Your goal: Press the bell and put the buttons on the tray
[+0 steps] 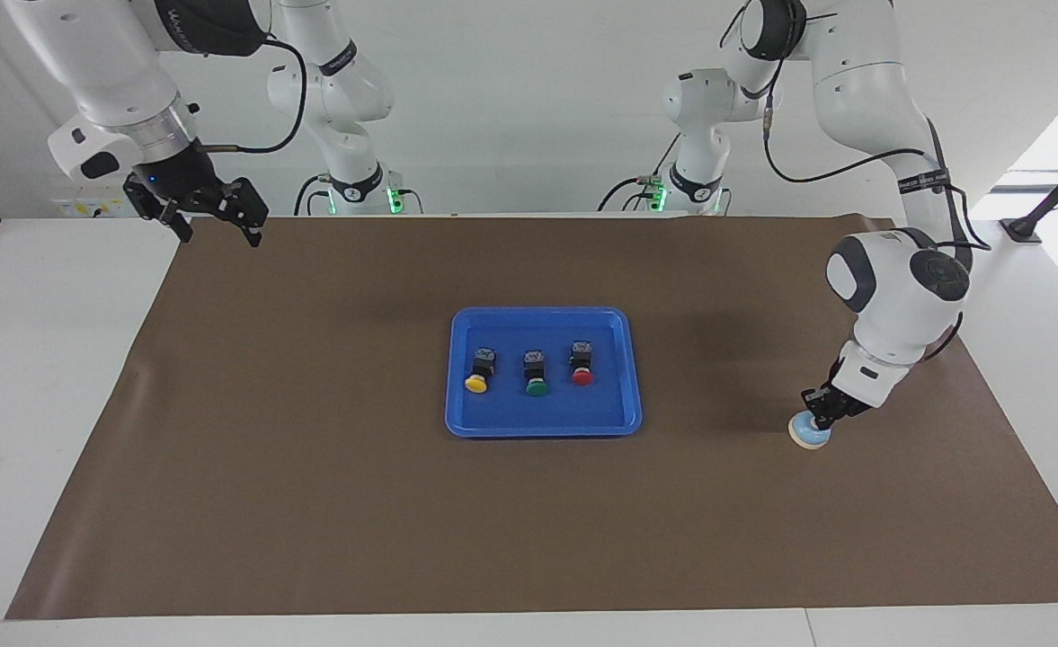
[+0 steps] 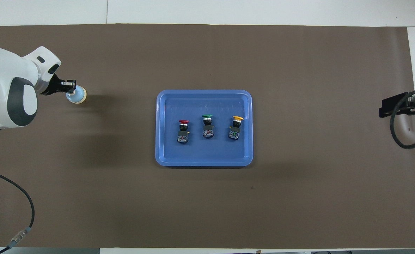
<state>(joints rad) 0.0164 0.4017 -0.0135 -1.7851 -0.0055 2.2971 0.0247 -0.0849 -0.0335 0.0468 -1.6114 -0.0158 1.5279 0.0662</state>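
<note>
The light blue bell [image 1: 807,435] sits on the brown mat toward the left arm's end of the table; it also shows in the overhead view [image 2: 78,95]. My left gripper [image 1: 822,419] [image 2: 69,90] is down on the bell's top, fingers together, tilted. The blue tray [image 1: 542,314] [image 2: 203,92] lies mid-table. In it lie three buttons in a row: yellow [image 1: 476,384] [image 2: 238,118], green [image 1: 537,388] [image 2: 207,116], red [image 1: 582,376] [image 2: 183,122]. My right gripper [image 1: 218,232] [image 2: 383,108] is open and empty, raised over the mat's edge, about midway along it, at the right arm's end.
The brown mat [image 1: 313,503] covers most of the white table [image 1: 52,359]. A black cable [image 2: 401,137] hangs from the right gripper. Another cable [image 2: 24,201] trails by the left arm.
</note>
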